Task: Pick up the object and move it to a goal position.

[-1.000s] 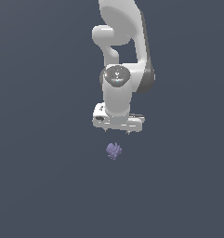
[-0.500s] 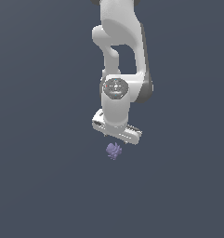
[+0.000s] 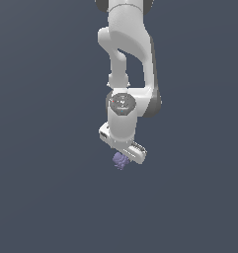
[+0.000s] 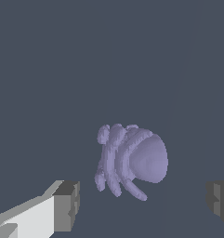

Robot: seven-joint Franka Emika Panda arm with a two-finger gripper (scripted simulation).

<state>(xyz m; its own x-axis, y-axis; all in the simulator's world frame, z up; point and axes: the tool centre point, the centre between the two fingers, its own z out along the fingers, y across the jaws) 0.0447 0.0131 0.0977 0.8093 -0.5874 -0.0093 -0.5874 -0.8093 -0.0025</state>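
Note:
The object (image 3: 121,160) is a small lumpy lavender-purple clump lying on the dark grey floor; the wrist view shows its ridged, bumpy surface (image 4: 131,159) close up. My white gripper (image 3: 124,157) hangs right over it, tilted, and its body covers part of the clump in the exterior view. In the wrist view the two grey fingertips (image 4: 67,205) stand wide apart on either side of the object, so the gripper (image 4: 143,202) is open, not touching the clump.
The white arm (image 3: 128,59) reaches down from the top of the exterior view. Around it there is only plain dark grey ground (image 3: 46,197).
The gripper has dropped lower and turned, moving from above the object to right over it, now covering its upper part. The object has not moved.

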